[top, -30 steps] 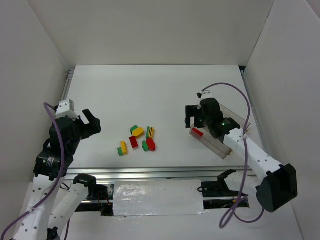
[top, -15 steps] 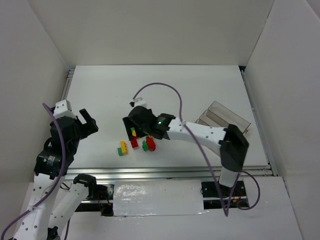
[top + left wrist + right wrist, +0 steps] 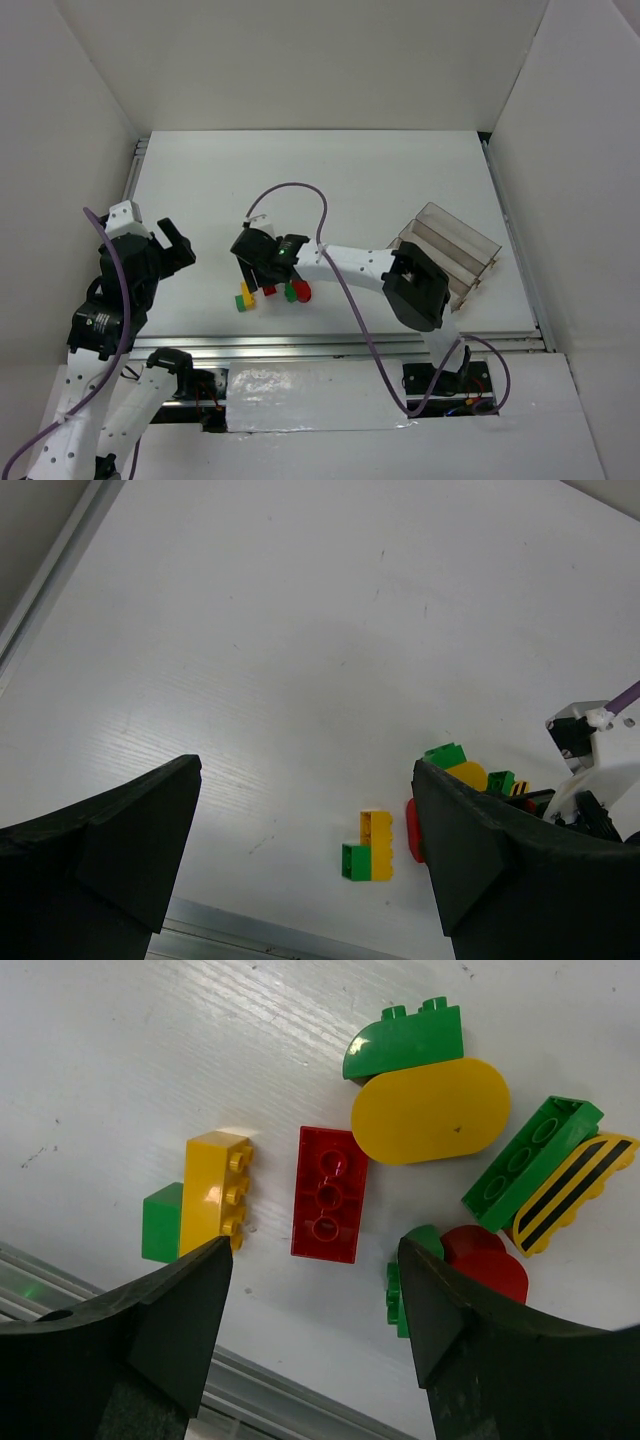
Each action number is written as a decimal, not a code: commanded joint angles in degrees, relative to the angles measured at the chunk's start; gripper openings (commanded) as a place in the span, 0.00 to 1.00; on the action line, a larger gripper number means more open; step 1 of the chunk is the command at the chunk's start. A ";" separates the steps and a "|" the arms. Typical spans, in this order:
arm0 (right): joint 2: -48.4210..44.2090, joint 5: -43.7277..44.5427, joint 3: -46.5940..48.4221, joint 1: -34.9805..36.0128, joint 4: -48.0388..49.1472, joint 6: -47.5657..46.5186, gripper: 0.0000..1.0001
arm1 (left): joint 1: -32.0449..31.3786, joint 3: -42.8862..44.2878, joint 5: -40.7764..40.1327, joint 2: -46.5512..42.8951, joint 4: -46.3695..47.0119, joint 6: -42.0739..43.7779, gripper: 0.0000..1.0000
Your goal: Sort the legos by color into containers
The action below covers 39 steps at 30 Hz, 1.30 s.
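Observation:
The legos lie in a loose cluster at the table's front middle. In the right wrist view I see a red brick (image 3: 328, 1193), a yellow brick joined to a green one (image 3: 205, 1205), a yellow oval (image 3: 430, 1110) with a green rounded piece (image 3: 405, 1038), a green brick (image 3: 530, 1160), a striped yellow piece (image 3: 565, 1195) and a red round piece (image 3: 485, 1260). My right gripper (image 3: 312, 1250) (image 3: 262, 262) hovers open just above the red brick, holding nothing. My left gripper (image 3: 172, 243) (image 3: 305, 770) is open and empty, left of the cluster. The clear tray (image 3: 450, 250) stands at the right.
A metal rail (image 3: 340, 347) runs along the table's front edge just below the legos. White walls enclose the table on three sides. My right arm reaches across from the tray side, with its purple cable (image 3: 300, 190) looping above it.
My right gripper has swung from the clear tray at the right across to the lego cluster and now hangs over it. The left arm has hardly moved.

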 commanded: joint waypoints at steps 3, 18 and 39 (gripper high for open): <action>3.48 -0.27 1.80 0.15 0.45 0.98 0.72 | 0.39 0.67 0.33 -0.71 1.53 0.09 1.00; 7.52 -1.41 3.12 0.24 1.94 -0.07 0.56 | 0.31 0.66 1.39 -0.62 1.97 0.53 1.00; -11.88 -4.23 -6.63 -0.02 9.58 -6.74 0.00 | 0.31 0.58 1.30 -1.15 1.88 0.53 1.00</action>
